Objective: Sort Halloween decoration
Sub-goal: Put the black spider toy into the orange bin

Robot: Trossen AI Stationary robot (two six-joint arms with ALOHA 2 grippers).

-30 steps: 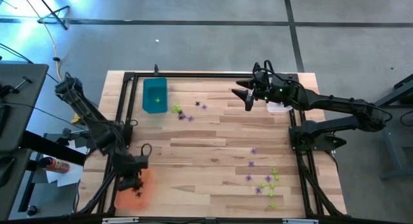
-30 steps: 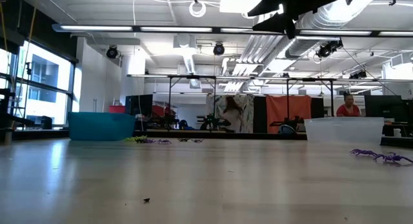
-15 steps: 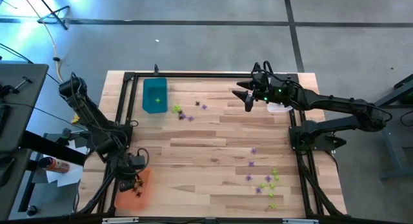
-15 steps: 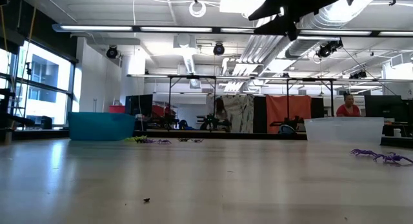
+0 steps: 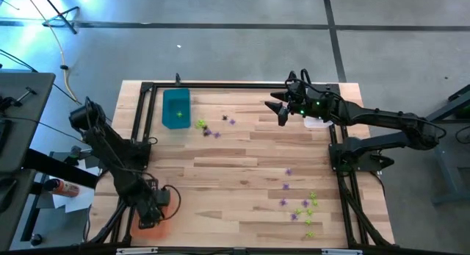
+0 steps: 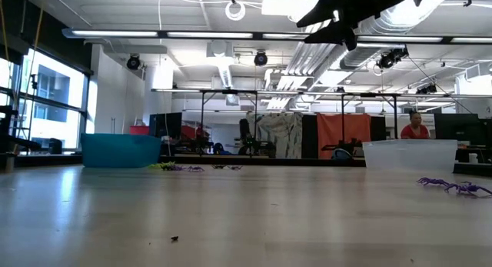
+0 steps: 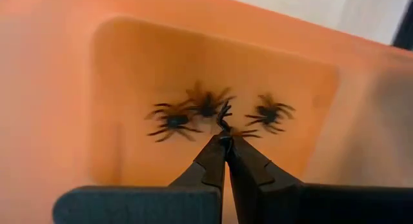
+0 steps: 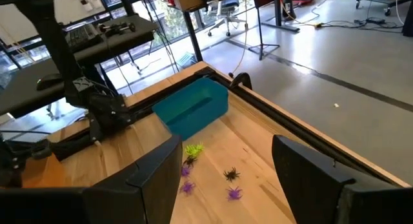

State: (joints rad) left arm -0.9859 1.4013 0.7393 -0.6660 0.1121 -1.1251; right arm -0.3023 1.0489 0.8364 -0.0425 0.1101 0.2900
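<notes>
Left gripper (image 7: 225,139): jaws pinched together on a thin leg of one dark spider trinket (image 7: 226,117), tips down inside the orange tray (image 7: 129,62) at the table's near left corner; three more dark brown, spiky-legged spiders (image 7: 173,121) lie on that tray's floor just beyond the tips. Right gripper (image 5: 282,112): jaws spread wide with nothing between them, raised above the far side of the wooden table (image 5: 235,167), well apart from the orange tray. Loose stock on the table: a lime, purple and dark cluster (image 5: 209,127) just beside the teal tray (image 5: 176,108), and purple and lime pieces (image 5: 302,205) across from the orange tray.
</notes>
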